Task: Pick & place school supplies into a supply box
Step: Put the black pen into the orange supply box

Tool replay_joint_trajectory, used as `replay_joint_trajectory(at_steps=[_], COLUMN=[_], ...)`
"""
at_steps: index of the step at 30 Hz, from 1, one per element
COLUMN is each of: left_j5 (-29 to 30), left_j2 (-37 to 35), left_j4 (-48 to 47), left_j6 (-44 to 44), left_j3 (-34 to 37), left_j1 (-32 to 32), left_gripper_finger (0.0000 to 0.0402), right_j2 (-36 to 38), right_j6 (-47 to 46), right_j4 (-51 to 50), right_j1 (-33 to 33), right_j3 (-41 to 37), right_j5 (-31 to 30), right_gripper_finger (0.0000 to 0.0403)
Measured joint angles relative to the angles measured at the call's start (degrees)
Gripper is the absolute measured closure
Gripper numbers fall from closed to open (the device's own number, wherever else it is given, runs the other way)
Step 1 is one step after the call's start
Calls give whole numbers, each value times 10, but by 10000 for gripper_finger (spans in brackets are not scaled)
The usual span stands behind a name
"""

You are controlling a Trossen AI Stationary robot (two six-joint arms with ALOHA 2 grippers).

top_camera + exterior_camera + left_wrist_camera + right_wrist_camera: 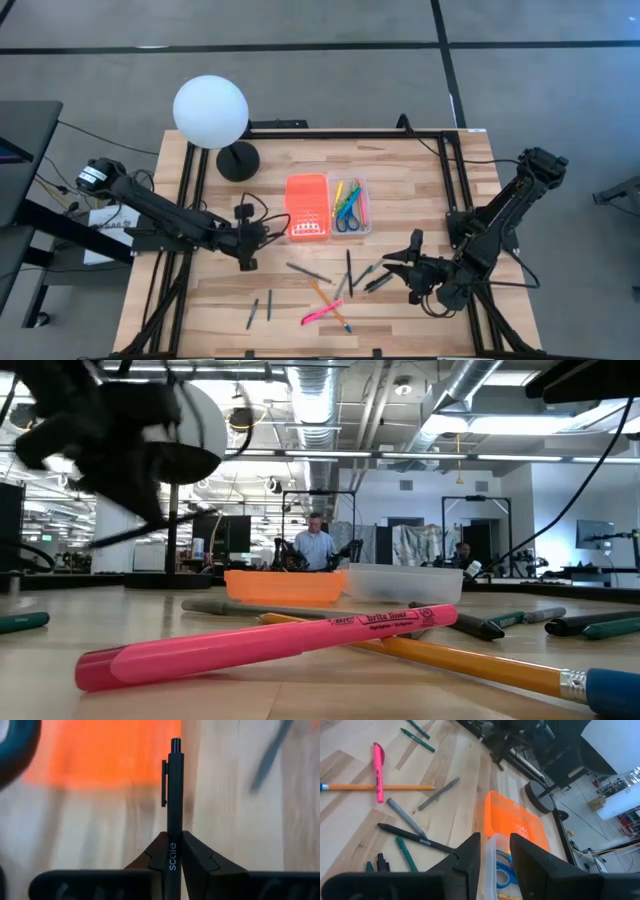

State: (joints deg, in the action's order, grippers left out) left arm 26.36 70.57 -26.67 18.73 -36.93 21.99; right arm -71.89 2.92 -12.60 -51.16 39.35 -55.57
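The supply box lies open at the table's middle: the orange lid (307,207) beside the clear tray (349,205), which holds blue scissors and some pens. My left gripper (248,258), left of the box and toward the near side, is shut on a black pen (174,795). Loose supplies lie flat on the near half of the table: a pink highlighter (322,313) across a yellow pencil (328,298), dark pens (308,271) and green pens (252,312). My right gripper (405,264) stands open at the near right; between its fingers (495,842) I see only the tray farther off. My left gripper pinches the black pen's barrel (173,847) between its two fingers, at the printed word, well back from the clip. The fingers slant down and the pen runs along them. It sticks out past the fingertips, its clip end (172,755) toward the orange lid.
A white globe lamp (211,112) on a black round base (238,160) stands at the far left. Black frame rails (452,170) run along the table's sides. Dark markers (375,279) lie just beside my right gripper. People stand in the room behind (316,545).
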Motion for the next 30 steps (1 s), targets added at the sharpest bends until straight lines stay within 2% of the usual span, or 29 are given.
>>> replay_joint_trajectory(at_steps=[4,10,21,25,30], left_j5=[38,25,-8,-23,-46], left_j2=[0,0,0,31,118], left_j4=[62,200,243,282,398], left_j6=[-98,-226,-298,-368,-465], left_j3=[-28,-37,-37,-37,-37], left_j1=[-12,-63,-120,-131,-153], left_gripper_finger=[372,378,375,375,375], right_j2=[0,0,0,0,0], right_j6=[0,0,-4,-1,-1], right_j4=[0,0,-4,-3,-4], right_j1=[3,3,3,3,3], right_j3=[0,0,0,0,0], right_j5=[0,0,0,0,0], right_gripper_finger=[302,302,302,302,302])
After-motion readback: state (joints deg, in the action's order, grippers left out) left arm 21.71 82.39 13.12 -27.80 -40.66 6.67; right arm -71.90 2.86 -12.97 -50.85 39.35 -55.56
